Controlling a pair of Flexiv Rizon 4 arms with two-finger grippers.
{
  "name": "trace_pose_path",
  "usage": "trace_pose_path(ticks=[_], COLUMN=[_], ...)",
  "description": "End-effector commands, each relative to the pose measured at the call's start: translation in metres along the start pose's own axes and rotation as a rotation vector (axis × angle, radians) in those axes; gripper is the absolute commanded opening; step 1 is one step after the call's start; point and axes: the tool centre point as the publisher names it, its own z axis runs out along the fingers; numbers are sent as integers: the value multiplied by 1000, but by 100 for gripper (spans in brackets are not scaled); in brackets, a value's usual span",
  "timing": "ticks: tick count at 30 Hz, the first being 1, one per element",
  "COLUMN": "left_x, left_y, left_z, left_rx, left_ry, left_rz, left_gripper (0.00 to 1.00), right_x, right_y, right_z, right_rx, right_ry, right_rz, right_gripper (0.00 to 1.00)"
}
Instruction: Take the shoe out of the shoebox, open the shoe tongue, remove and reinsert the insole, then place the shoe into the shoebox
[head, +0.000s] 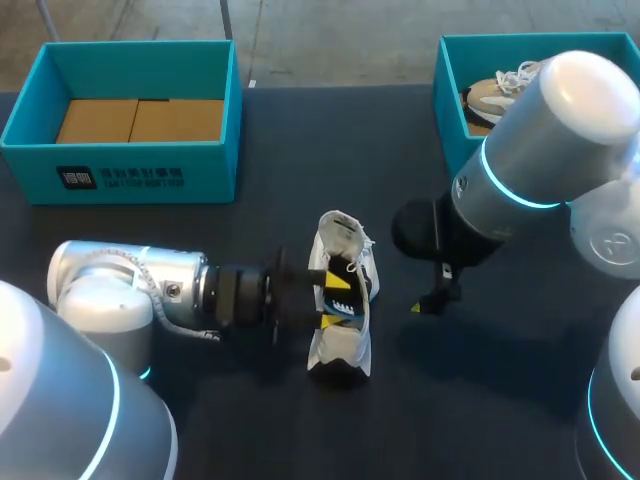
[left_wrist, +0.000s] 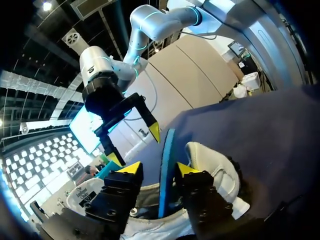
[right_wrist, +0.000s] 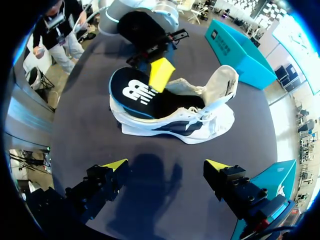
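A white shoe (head: 341, 352) stands on the dark table (head: 250, 420) near the middle. Its black insole (right_wrist: 135, 92), edged in blue, sticks up out of the heel end. My left gripper (head: 335, 300) reaches in from the left at the shoe's opening. In the left wrist view the insole's blue edge (left_wrist: 166, 170) stands between the parted tips of the left gripper (left_wrist: 157, 169), with a gap on one side. My right gripper (head: 435, 298) hangs open to the right of the shoe (right_wrist: 190, 127), holding nothing.
A teal shoebox (head: 120, 170) with cardboard inserts sits at the back left. A second teal box (head: 450, 100) at the back right holds another shoe (head: 495, 95). The right arm's bulky links overhang the right side.
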Motion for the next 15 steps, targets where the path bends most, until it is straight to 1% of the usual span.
trace_pose_path(ticks=[1, 6, 15], left_x=[7, 8, 4], left_y=[-3, 6, 33], left_z=[-2, -3, 0], left_rx=[-5, -12, -39], left_ry=[10, 34, 82], left_rz=[-3, -5, 6], left_gripper=[0, 0, 0], right_x=[0, 0, 0], right_y=[0, 0, 0], right_z=[1, 1, 1], right_rx=[-1, -1, -1], right_ry=[-1, -1, -1], right_rz=[-1, -1, -1], right_gripper=[100, 100, 100])
